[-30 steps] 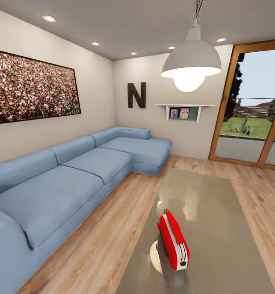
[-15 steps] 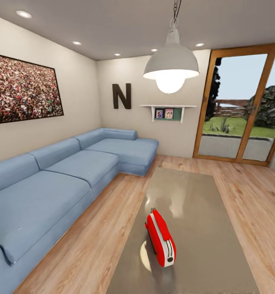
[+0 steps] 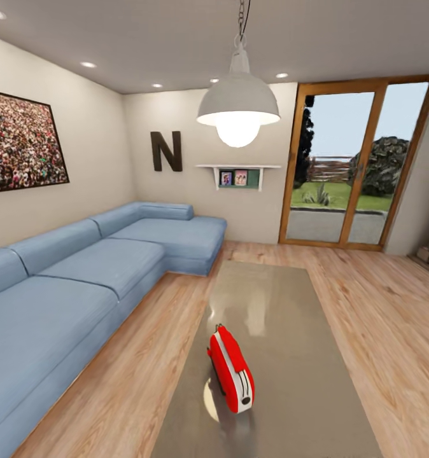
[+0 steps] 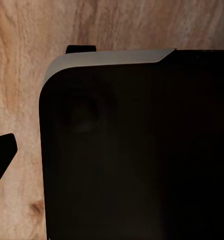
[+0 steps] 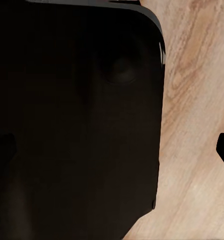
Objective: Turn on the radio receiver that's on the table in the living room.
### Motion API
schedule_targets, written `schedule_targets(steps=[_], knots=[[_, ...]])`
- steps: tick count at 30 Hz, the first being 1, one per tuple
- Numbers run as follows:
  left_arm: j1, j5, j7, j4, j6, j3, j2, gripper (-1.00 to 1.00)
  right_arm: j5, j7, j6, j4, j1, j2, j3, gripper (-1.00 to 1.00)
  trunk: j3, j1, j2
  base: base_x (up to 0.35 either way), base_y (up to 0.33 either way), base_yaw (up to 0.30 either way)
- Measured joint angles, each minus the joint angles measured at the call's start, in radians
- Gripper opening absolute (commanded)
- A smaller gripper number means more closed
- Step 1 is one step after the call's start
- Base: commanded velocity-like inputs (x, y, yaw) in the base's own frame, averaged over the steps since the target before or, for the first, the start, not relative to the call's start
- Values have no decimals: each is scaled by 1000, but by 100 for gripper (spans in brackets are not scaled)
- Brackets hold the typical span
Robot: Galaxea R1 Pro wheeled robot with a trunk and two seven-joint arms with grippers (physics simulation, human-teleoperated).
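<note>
Left to right in the head view: crowd picture (image 3: 20,143) on the left wall, blue L-shaped sofa (image 3: 81,273) below it, dark letter N (image 3: 166,151) on the beige wall, wood floor (image 3: 138,356), white pendant lamp (image 3: 238,108), then glass doors (image 3: 354,165) at right. This is the living room. The radio receiver (image 3: 231,370) stands on the near part of the surface (image 3: 291,331), near its left edge, beside a round white reflection. Its long axis runs front-to-back, slightly angled, narrow white-trimmed end toward the camera, black wire handle on top. It lies ahead and below, about centre, slightly right, so neither arm is clearly nearer. Wrist views: a dark robot body panel (image 4: 136,150) over floor; can't tell the state of either tool. Likely still approaching.
</note>
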Motion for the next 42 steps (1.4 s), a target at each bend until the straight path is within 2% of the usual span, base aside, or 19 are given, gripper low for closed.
schedule_targets(steps=[9,31,42], knots=[[0,0,0,0,0,-1,0,100,4,8,1,0,0,-1,6,100,-2,0,0,0,0,-71],[0,-3,2,0,0,0,-2,100,6,15,1,0,0,-2,7,100,-29,0,0,0,0,-170],[0,-3,2,-1,0,0,-2,100,4,11,3,0,0,-2,6,100,-32,0,0,0,0,-28]])
